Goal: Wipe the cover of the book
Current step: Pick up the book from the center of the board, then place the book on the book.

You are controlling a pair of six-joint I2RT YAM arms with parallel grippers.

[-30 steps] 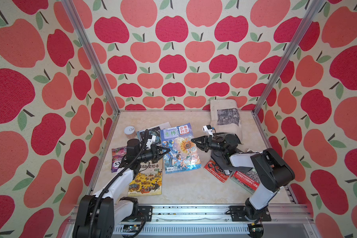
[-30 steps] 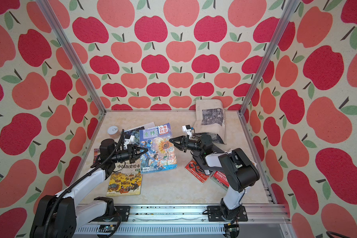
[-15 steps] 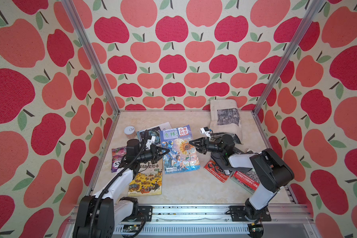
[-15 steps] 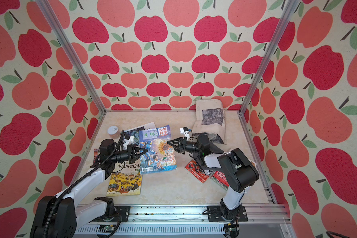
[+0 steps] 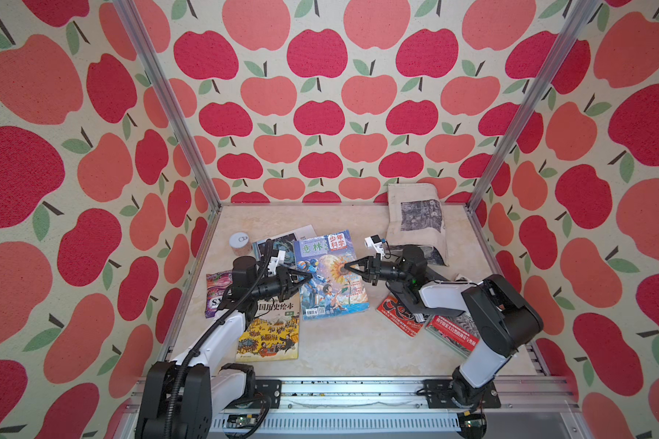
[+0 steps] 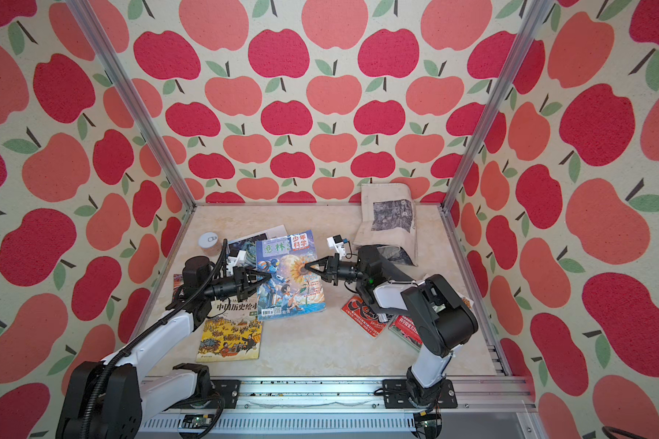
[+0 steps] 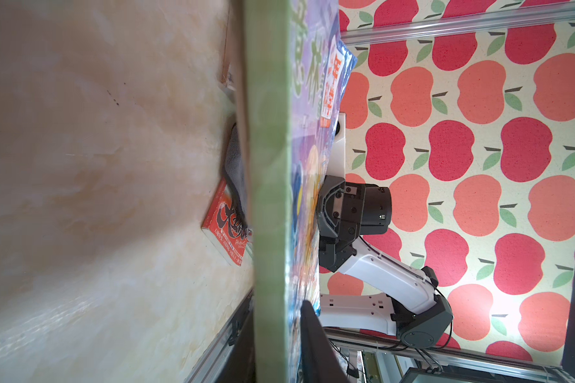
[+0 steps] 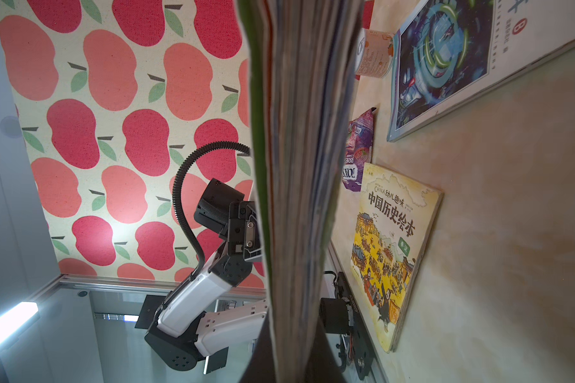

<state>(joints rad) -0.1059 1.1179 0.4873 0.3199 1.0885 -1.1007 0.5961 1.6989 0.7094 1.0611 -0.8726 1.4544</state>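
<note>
Beginning with the table [image 5: 339, 342]: pale marbled top, cluttered, presumably to make picking out one book harder.

Slumped in the far right corner, a canvas tote bag [image 5: 417, 213] with a black-and-white print, wording too small to read.

Over the middle of the table, a little toward the left edge, the task's book: a blue magazine [image 5: 328, 289] headed "意林" and "少年科学". Seemingly lifted clear of the table and kept level between the two hands, most likely for bringing its cover within reach of a cloth.

Partly beneath its far left corner, a second magazine [image 5: 278, 243] with a dark space picture and an "8" in a red disc.

Toward the near left corner, a yellow picture book [image 5: 269, 338] titled "中国历史绘本" (above that, "CHINA 幼儿趣味", legible in the right wrist view).

Toward the right edge, under the right arm, a red book [image 5: 400, 311] with black brush lettering, not legible.

By the left edge, a purple sweet packet [image 5: 217, 289] marked "FOX'S". Beyond it, a small ring-pull can [image 5: 239, 243].

Just beside the red book, a grey cloth [image 7: 234, 165] lying on the table, no hand on it.

Right hand [image 5: 345, 268] clamped on the magazine's page edge. Left hand [image 5: 307, 278] at the green spine, a finger on the cover side. Clamped or merely loose, impossible to tell.
</note>
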